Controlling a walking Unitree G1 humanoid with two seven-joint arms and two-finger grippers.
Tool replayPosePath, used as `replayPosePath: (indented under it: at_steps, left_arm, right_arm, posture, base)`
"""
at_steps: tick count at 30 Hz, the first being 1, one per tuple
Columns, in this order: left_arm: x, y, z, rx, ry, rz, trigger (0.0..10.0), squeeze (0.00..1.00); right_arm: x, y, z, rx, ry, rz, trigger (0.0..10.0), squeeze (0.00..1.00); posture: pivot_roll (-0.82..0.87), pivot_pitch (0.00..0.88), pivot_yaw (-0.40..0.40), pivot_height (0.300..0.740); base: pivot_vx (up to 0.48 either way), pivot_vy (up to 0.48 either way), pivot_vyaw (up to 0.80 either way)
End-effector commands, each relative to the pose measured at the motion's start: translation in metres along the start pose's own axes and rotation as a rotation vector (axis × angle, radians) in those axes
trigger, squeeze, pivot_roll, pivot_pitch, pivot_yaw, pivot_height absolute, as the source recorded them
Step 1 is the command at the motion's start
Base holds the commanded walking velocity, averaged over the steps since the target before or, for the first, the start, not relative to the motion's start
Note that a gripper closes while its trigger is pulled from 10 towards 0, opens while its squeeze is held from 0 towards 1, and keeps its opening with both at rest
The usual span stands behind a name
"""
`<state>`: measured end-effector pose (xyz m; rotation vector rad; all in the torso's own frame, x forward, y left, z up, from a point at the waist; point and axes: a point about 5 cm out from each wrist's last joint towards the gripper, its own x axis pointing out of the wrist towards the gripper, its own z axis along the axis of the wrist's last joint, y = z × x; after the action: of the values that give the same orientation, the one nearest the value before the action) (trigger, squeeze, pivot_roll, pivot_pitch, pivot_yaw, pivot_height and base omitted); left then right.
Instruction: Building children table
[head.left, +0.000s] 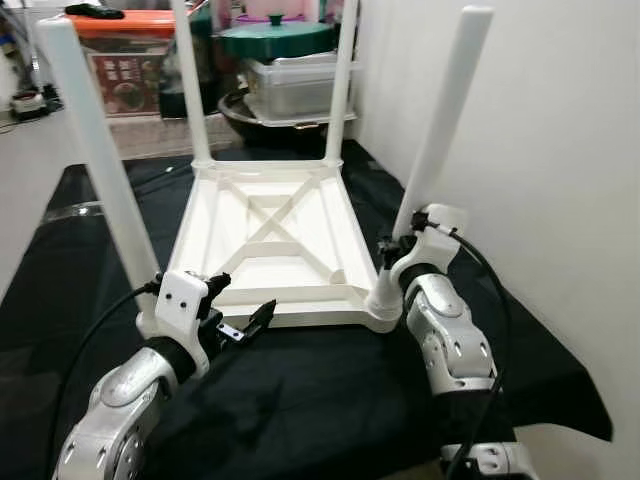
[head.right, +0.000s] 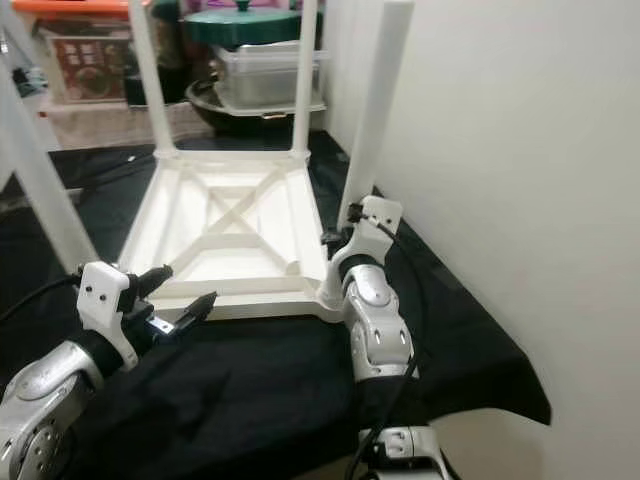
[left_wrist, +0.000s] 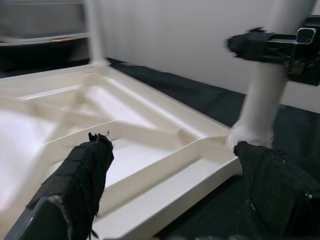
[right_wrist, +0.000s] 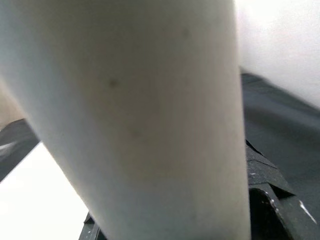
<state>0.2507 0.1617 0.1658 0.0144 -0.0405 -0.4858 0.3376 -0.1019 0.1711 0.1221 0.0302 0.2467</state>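
Risk 1: the right tool (head.left: 392, 258) is clamped on the near right leg (head.left: 440, 130) low down, close to its socket. Judged likely failure: if the leg is not fully seated, a sideways pull from the wrist would tilt it or pop it out of the corner. The leg leans slightly toward the wall (head.left: 560, 150), so seating looks uncertain.

Risk 2: the left tool (head.left: 240, 327) hovers with its fingers wide apart just before the near edge of the frame, holding nothing. A forward nudge could slide the whole piece on the black cloth (head.left: 300, 400), since nothing pins it down.

Risk 3: tall legs make the upturned piece easy to rock; a knock on the near left leg (head.left: 95, 150) would lever it.

Task item: the children's table (head.left: 270, 240), white plastic, lies upside down on the cloth-covered table, underside up, cross-braced ribs showing. Four legs stand in its corners. Storage boxes (head.left: 130, 60) and a green-lidded pot (head.left: 275, 38) sit beyond it, well apart.
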Motion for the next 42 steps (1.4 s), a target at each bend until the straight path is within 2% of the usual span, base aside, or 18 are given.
replayPosePath:
  at_steps: [1, 4, 5, 11, 12, 15, 16, 18, 22, 24, 27, 28, 31, 32, 37, 38, 39, 42]
  left_arm:
    - [0.003, -0.003, -0.001, -0.014, 0.011, -0.030, 10.0, 0.00]
    - [0.004, -0.003, -0.001, -0.011, 0.010, -0.033, 10.0, 0.00]
    - [0.005, -0.002, 0.000, -0.007, 0.008, -0.036, 10.0, 0.00]
    - [0.005, -0.003, 0.000, -0.009, 0.004, -0.048, 10.0, 0.00]
    - [0.004, -0.003, 0.000, -0.008, 0.004, -0.047, 10.0, 0.00]
    - [0.002, -0.003, -0.001, -0.008, 0.005, -0.034, 10.0, 0.00]
    - [0.000, -0.003, -0.001, -0.007, 0.007, -0.028, 10.0, 0.00]
    - [-0.001, -0.002, -0.001, -0.009, 0.008, -0.026, 10.0, 0.00]
    - [-0.003, -0.002, -0.001, -0.007, 0.014, -0.027, 10.0, 0.00]
    - [-0.003, -0.002, -0.002, -0.007, 0.016, -0.028, 10.0, 0.00]
    - [-0.002, -0.001, -0.002, -0.008, 0.020, -0.032, 10.0, 0.00]
    - [0.000, -0.004, -0.002, -0.012, 0.019, -0.049, 10.0, 0.00]
    - [0.001, -0.005, -0.002, -0.011, 0.020, -0.062, 10.0, 0.00]
    - [0.002, -0.005, -0.002, -0.010, 0.020, -0.063, 10.0, 0.00]
    - [0.005, -0.002, 0.002, -0.004, 0.010, -0.064, 10.0, 0.00]
    - [0.005, -0.001, 0.002, 0.000, 0.007, -0.062, 10.0, 0.00]
    - [0.004, 0.000, 0.002, 0.005, 0.008, -0.061, 10.0, 0.00]
    - [0.004, 0.000, 0.001, 0.008, 0.009, -0.060, 10.0, 0.00]
  right_arm:
    - [0.000, 0.015, -0.013, 0.084, 0.055, 0.095, 10.0, 0.00]
    - [0.005, 0.024, 0.002, 0.082, 0.008, 0.302, 10.0, 0.00]
    - [0.004, 0.034, 0.021, 0.069, -0.044, 0.570, 10.0, 0.00]
    - [-0.014, 0.034, 0.020, -0.102, 0.030, 1.028, 10.0, 0.00]
    - [-0.010, 0.033, 0.011, -0.137, 0.075, 1.027, 0.0, 0.00]
    - [0.013, 0.030, -0.004, -0.183, 0.120, 0.794, 0.0, 0.00]
    - [0.030, 0.020, -0.006, -0.132, 0.124, 0.497, 0.0, 0.00]
    - [0.037, 0.008, -0.006, -0.076, 0.132, 0.275, 0.0, 0.00]
    - [0.026, -0.042, -0.012, 0.006, 0.129, -0.311, 0.0, 0.00]
    - [0.016, -0.052, -0.016, 0.017, 0.121, -0.381, 0.0, 0.00]
    - [-0.007, -0.047, -0.029, 0.022, 0.183, -0.349, 0.0, 0.00]
    - [-0.009, -0.020, -0.025, 0.054, 0.157, -0.125, 10.0, 0.00]
    - [-0.008, 0.007, -0.016, 0.036, 0.090, 0.120, 10.0, 0.00]
    - [-0.005, 0.008, -0.011, 0.068, 0.043, 0.156, 10.0, 1.00]
    - [0.006, 0.025, 0.018, 0.075, -0.050, 0.453, 10.0, 0.88]
    - [0.003, 0.032, 0.027, 0.046, -0.048, 0.629, 10.0, 0.00]
    - [-0.009, 0.037, 0.032, -0.019, -0.022, 0.851, 10.0, 0.00]
    - [-0.018, 0.037, 0.027, -0.109, 0.028, 1.016, 10.0, 0.00]
  posture:
    - [0.03, 0.000, -0.028, 0.740]
    - [0.03, 0.000, -0.030, 0.740]
    - [0.03, 0.000, -0.030, 0.740]
    - [0.04, 0.000, -0.048, 0.740]
    - [0.04, 0.000, -0.054, 0.740]
    - [0.05, 0.000, -0.059, 0.740]
    - [0.05, 0.000, -0.059, 0.740]
    - [0.06, 0.000, -0.061, 0.740]
    - [0.05, 0.000, -0.053, 0.740]
    - [0.05, 0.000, -0.053, 0.740]
    - [0.04, 0.000, -0.039, 0.740]
    - [0.03, 0.000, -0.027, 0.740]
    - [0.02, 0.000, -0.026, 0.740]
    - [0.02, 0.000, -0.022, 0.740]
    - [0.03, 0.000, -0.028, 0.740]
    - [0.03, 0.000, -0.029, 0.740]
    - [0.04, 0.000, -0.034, 0.740]
    - [0.04, 0.000, -0.040, 0.740]
  base:
    - [0.000, 0.000, 0.00]
    - [0.000, 0.000, 0.00]
    - [0.000, 0.000, 0.00]
    - [0.000, 0.000, 0.00]
    - [0.000, 0.000, 0.00]
    - [0.000, 0.000, 0.00]
    - [0.000, 0.000, 0.00]
    - [0.000, 0.000, 0.00]
    - [0.000, 0.000, 0.00]
    - [0.000, 0.000, 0.00]
    - [0.000, 0.000, 0.00]
    - [0.000, 0.000, 0.00]
    - [0.000, 0.000, 0.00]
    - [0.000, 0.000, 0.00]
    - [0.000, 0.000, 0.00]
    - [0.000, 0.000, 0.00]
    - [0.000, 0.000, 0.00]
    - [0.000, 0.000, 0.00]
